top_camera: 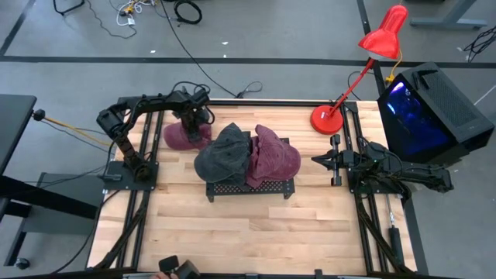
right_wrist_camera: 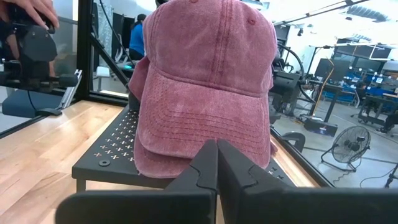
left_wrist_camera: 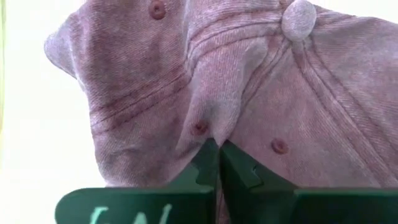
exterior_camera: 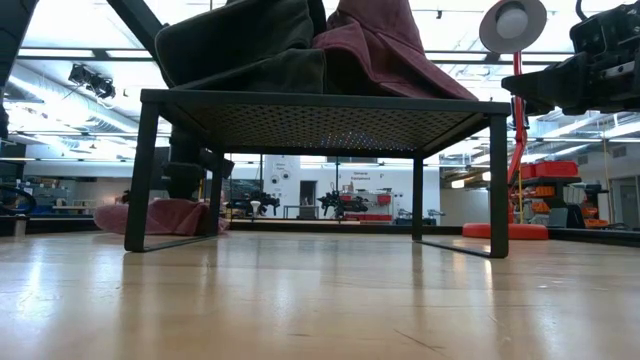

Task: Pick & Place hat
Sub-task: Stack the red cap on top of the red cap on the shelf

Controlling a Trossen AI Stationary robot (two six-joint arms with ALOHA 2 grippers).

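left arm pinching hat on counter, beside rack.
counter (top_camera: pixel 256 232), rack (top_camera: pixel 249 188) with several caps; loose hat (top_camera: pixel 184 137) lies left of it. left gripper (top_camera: pixel 191 122) jaws closed on a thin crown fold; may slip on lifting. right gripper (top_camera: pixel 322 160) shut, empty.

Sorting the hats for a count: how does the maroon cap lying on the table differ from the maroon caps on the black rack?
The maroon cap on the table lies on the wooden table, left of the rack; the maroon caps on the rack sit raised on the black perforated rack beside a dark grey hat. The left gripper is shut on the table cap's fabric; nothing grips the rack caps. All are faded maroon baseball caps.
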